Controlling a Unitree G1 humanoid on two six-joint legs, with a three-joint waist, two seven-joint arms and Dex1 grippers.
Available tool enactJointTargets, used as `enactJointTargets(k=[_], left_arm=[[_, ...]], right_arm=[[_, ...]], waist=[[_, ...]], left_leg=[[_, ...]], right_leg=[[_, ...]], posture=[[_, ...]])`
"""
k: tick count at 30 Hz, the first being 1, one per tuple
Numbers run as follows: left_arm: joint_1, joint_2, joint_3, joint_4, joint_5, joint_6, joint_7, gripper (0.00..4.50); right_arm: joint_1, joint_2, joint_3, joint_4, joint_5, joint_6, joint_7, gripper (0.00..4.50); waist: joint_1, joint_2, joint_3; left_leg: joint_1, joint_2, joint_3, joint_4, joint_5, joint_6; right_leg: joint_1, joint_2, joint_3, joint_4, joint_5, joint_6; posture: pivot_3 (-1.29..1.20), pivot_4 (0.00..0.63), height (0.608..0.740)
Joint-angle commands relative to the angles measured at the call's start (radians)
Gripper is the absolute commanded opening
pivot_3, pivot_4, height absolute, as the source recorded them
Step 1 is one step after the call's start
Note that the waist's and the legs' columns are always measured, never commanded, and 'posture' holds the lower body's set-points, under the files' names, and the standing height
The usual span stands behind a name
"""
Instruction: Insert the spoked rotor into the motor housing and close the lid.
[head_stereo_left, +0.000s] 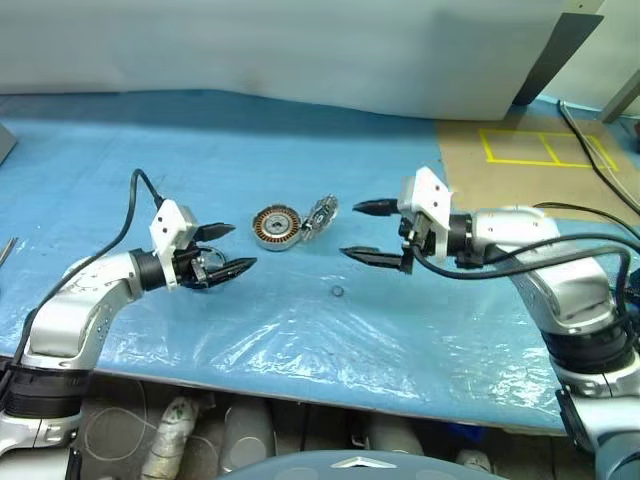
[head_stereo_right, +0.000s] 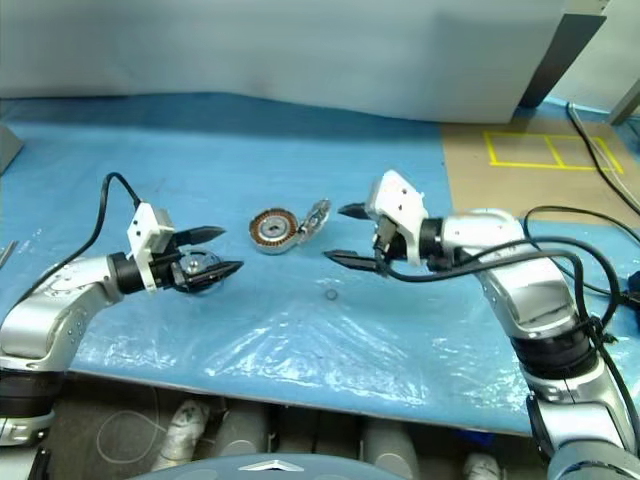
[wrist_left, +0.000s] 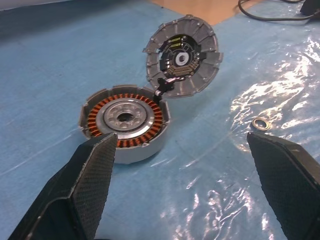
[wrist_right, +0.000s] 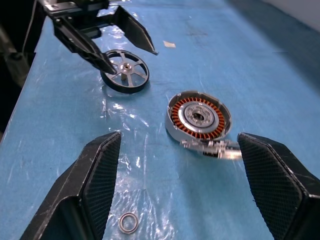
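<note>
The motor housing (head_stereo_left: 276, 226) lies mid-table with its copper windings showing. Its hinged lid (wrist_left: 182, 55) stands open at the side nearer my right arm. The spoked rotor (wrist_right: 125, 71), silver with a dark rim, lies on the blue sheet to the housing's left, just under my left gripper (head_stereo_left: 243, 246). That gripper is open and points toward the housing, and nothing sits between its fingers in the left wrist view. My right gripper (head_stereo_left: 352, 230) hovers open just right of the lid, pointing left, holding nothing.
A tiny dark ring (head_stereo_left: 338, 292) lies on the sheet in front of the housing. Brown cardboard with yellow tape (head_stereo_left: 540, 150) and black cables (head_stereo_left: 590, 140) sit at the back right. The table's front edge (head_stereo_left: 300, 385) runs close below my arms.
</note>
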Motion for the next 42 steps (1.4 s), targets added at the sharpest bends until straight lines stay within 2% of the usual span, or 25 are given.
enactJointTargets(k=[1, 4, 9, 15, 18, 21, 28, 36, 42], left_arm=[[-0.034, 0.021, 0.028, 0.043, 0.019, -0.049, -0.02, 4.36], [-0.041, 0.015, 0.031, 0.065, 0.029, -0.069, -0.011, 4.36], [-0.014, -0.001, 0.033, 0.046, 0.03, -0.072, 0.006, 4.36], [0.051, -0.024, 0.051, 0.001, 0.027, -0.075, 0.044, 4.36], [0.094, -0.037, 0.057, -0.035, 0.023, -0.073, 0.065, 4.36], [0.13, -0.053, 0.058, -0.072, 0.02, -0.069, 0.087, 4.36], [0.183, -0.092, 0.058, -0.088, 0.024, -0.092, 0.116, 4.36], [0.205, -0.131, 0.033, -0.108, 0.041, -0.112, 0.148, 4.36], [0.196, -0.151, 0.014, -0.11, 0.05, -0.116, 0.159, 4.36]], right_arm=[[-0.135, 0.043, 0.088, 0.114, -0.068, -0.108, 0.064, 3.89], [-0.299, 0.146, 0.173, 0.282, -0.127, -0.201, 0.116, 3.89], [-0.489, 0.311, 0.263, 0.597, -0.219, -0.35, 0.194, 3.89], [-0.686, 0.501, 0.333, 1.137, -0.359, -0.561, 0.275, 3.89], [-0.762, 0.582, 0.343, 1.374, -0.436, -0.654, 0.241, 3.89], [-0.811, 0.644, 0.337, 1.526, -0.494, -0.697, 0.212, 3.89], [-0.809, 0.712, 0.36, 1.671, -0.646, -0.756, 0.104, 3.89], [-0.797, 0.749, 0.361, 1.698, -0.754, -0.79, 0.015, 3.89], [-0.777, 0.751, 0.385, 1.7, -0.821, -0.811, 0.036, 3.89]], waist=[[0.001, 0.0, 0.0], [-0.005, 0.0, 0.0], [-0.015, -0.001, -0.001], [-0.021, -0.001, 0.0], [-0.025, -0.001, 0.0], [-0.026, -0.001, 0.0], [-0.025, -0.001, 0.0], [-0.026, -0.001, 0.0], [-0.027, -0.001, 0.0]], left_leg=[[0.0, 0.0, 0.0, 0.0, 0.0, 0.0], [-0.002, 0.0, 0.0, 0.001, 0.0, 0.001], [-0.005, 0.0, 0.0, 0.002, 0.001, 0.001], [-0.008, 0.001, -0.001, 0.002, 0.001, 0.002], [-0.01, 0.002, -0.002, 0.003, 0.001, 0.002], [-0.011, 0.003, -0.002, 0.003, 0.001, 0.002], [-0.02, 0.004, -0.002, 0.01, 0.002, 0.004], [-0.019, 0.007, -0.001, 0.012, 0.0, 0.002], [-0.018, 0.007, -0.001, 0.012, 0.0, 0.002]], right_leg=[[0.0, 0.0, 0.0, 0.0, 0.0, 0.0], [-0.002, 0.0, 0.0, 0.002, 0.0, -0.001], [-0.004, 0.0, -0.002, 0.003, 0.0, -0.001], [-0.004, 0.0, -0.005, 0.003, 0.0, -0.002], [-0.005, 0.0, -0.006, 0.002, -0.001, -0.003], [-0.006, 0.0, -0.007, 0.003, -0.001, -0.004], [-0.019, 0.0, -0.007, 0.017, -0.003, -0.007], [-0.019, 0.0, -0.006, 0.019, -0.004, -0.008], [-0.019, 0.0, -0.006, 0.019, -0.004, -0.008]], posture=[[0.0, 0.15, 0.74], [0.0, 0.15, 0.74], [0.0, 0.15, 0.74], [0.0, 0.15, 0.74], [0.0, 0.15, 0.74], [0.0, 0.15, 0.74], [0.0, 0.15, 0.74], [0.0, 0.15, 0.74], [0.0, 0.15, 0.74]])
